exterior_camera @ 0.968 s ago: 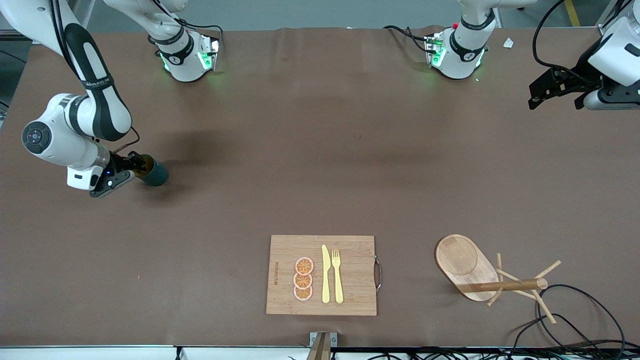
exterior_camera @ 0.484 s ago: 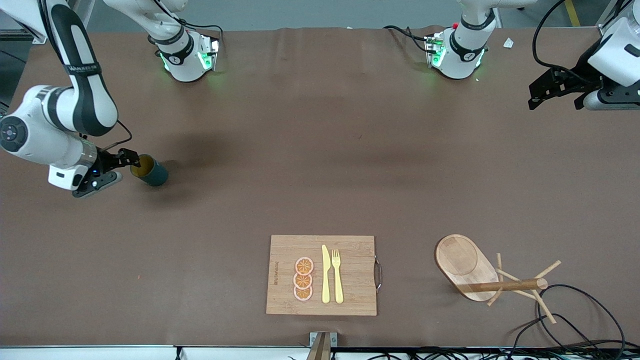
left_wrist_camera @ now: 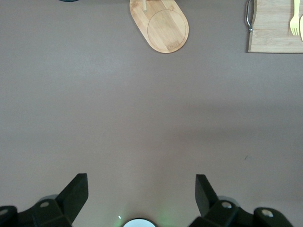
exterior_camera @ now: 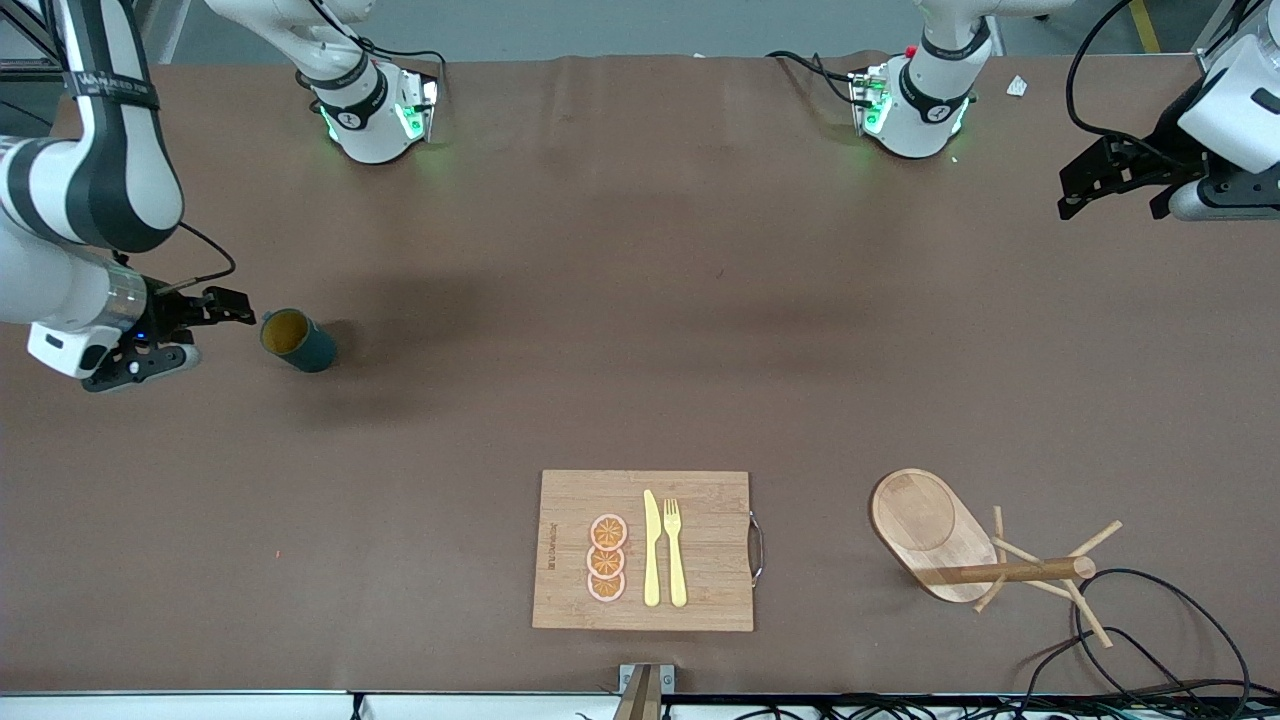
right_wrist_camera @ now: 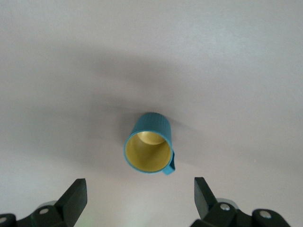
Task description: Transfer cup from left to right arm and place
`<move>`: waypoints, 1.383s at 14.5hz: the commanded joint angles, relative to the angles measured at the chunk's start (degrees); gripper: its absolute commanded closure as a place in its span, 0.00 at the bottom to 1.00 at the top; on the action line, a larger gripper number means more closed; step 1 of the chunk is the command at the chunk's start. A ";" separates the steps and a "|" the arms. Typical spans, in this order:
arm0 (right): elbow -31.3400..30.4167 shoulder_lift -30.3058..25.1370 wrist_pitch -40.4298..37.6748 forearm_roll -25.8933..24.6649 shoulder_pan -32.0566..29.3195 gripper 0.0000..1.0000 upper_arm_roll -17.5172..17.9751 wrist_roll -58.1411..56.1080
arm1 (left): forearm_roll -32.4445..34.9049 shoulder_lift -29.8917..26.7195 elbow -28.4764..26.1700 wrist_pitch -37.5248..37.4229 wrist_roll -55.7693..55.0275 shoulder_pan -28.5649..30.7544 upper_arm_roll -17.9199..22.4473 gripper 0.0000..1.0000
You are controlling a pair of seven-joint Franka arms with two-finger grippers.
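Two fingers spread wide on your right gripper (exterior_camera: 205, 325), holding nothing, well above the table at the right arm's end. Below it stands your cup (exterior_camera: 297, 341), apart from the fingers: teal, ribbed, yellow-brown inside, small handle, upright on the table (exterior_camera: 600, 300). Your left gripper (exterior_camera: 1115, 185) waits, fingers parted, empty.

Brown cloth-covered table (exterior_camera: 640, 300); grey floor (exterior_camera: 620, 25).

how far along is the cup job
Nearly finished: the cup stands upright on the table at the right arm's end. The right gripper is open above it, holding nothing. The left gripper waits open, up at its own end. Nothing visible remains.
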 commanded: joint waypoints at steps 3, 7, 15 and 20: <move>8.40 0.03 -8.93 -0.68 0.07 0.00 0.09 3.38 | 0.65 -0.38 0.61 -0.90 -0.05 0.34 -0.07 0.00; 13.32 0.12 -14.12 -0.68 0.07 0.00 0.00 6.70 | 0.65 -0.20 0.70 -0.81 -0.14 0.34 -0.07 0.00; 22.56 0.56 -21.69 -0.68 0.60 0.00 0.09 13.13 | 0.65 -0.20 0.70 -0.81 -0.14 0.34 -0.07 0.00; 24.14 0.65 -22.13 -0.76 1.65 0.00 0.09 14.89 | 0.56 -0.11 0.79 -0.72 -0.05 0.25 -0.07 0.00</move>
